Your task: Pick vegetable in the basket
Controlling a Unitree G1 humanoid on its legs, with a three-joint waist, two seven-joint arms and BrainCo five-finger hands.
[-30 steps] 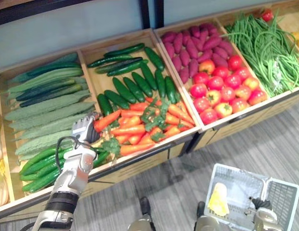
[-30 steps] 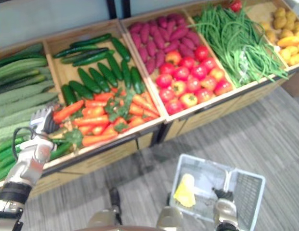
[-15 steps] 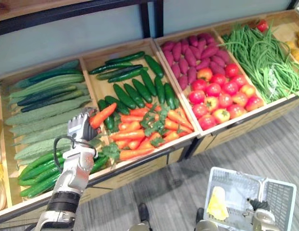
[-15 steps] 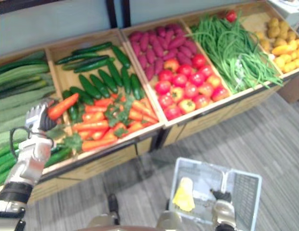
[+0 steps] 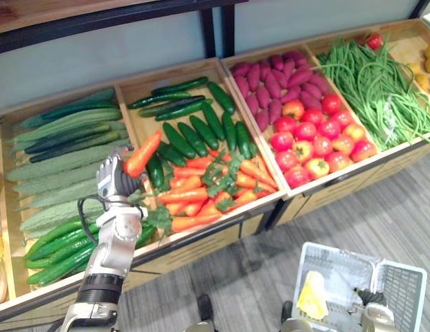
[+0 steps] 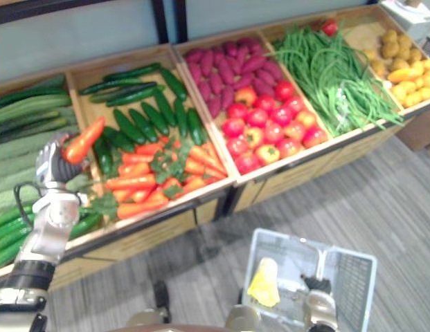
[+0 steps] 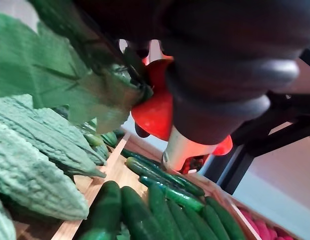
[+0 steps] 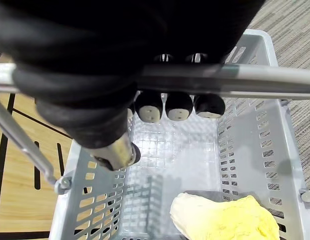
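The left hand (image 5: 112, 181) is gripping a carrot (image 5: 142, 155), its fingers (image 7: 219, 85) curling round the thick end by the green leaf (image 7: 60, 75), while the tapered tip is pointing toward one o'clock. The carrot appears to be hanging clear of the heap (image 5: 208, 183) in the wooden bin, which is lying at about four o'clock from it. The basket (image 5: 401, 277) is waiting near the floor, well apart at roughly five o'clock from the carrot, and the right hand (image 8: 95, 75) is carrying it with fingers wrapping round the handle (image 8: 234, 82); a yellow item (image 8: 224, 220) is already lying inside. The carrot is looking light and stiff, so it should be travelling without bending, but its smooth, narrowing skin is likely making it slippery if held toward the tip. Holding at the broad shoulder, as the hand is doing, seems the safest place, keeping off the soft leaf, which would be giving way under a pinch
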